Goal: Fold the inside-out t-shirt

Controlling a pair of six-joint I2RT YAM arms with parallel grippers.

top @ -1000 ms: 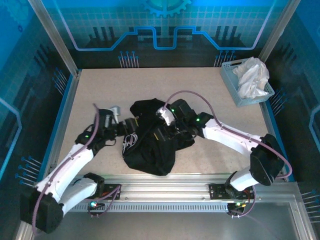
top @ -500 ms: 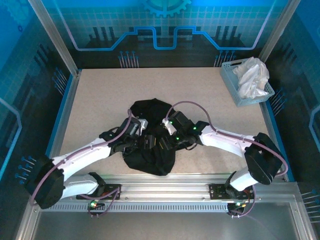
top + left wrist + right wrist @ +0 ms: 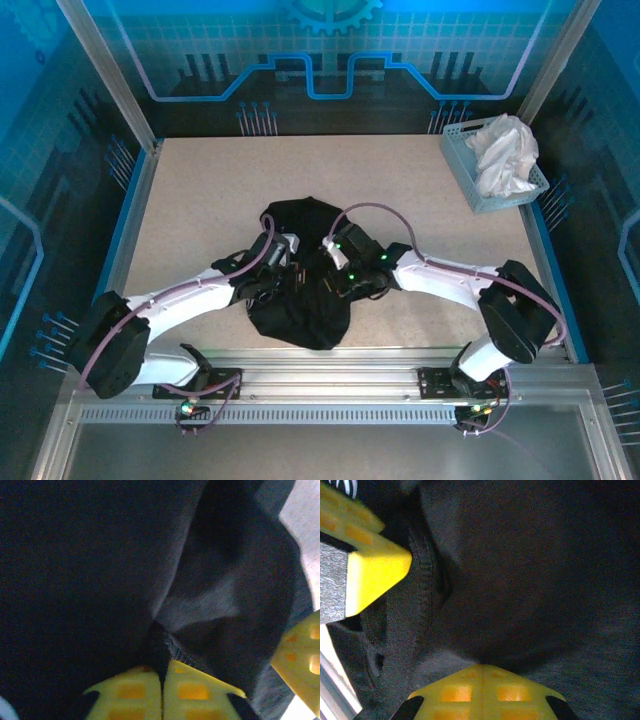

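While arms are partly hiding the inside-out t-shirt, the left gripper is pinching a fold; the right gripper, clamped, is seemingly nipping cloth.

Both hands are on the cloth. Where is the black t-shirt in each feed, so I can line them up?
Top external: t-shirt bunched near-centre on the table.
Left wrist: t-shirt centre and left; left hand pinches it at bottom.
Right wrist: t-shirt centre and right; right hand pinches it at bottom.
Shared landmark: probably the other hand's yellow finger, right edge of left wrist, upper left of right wrist.
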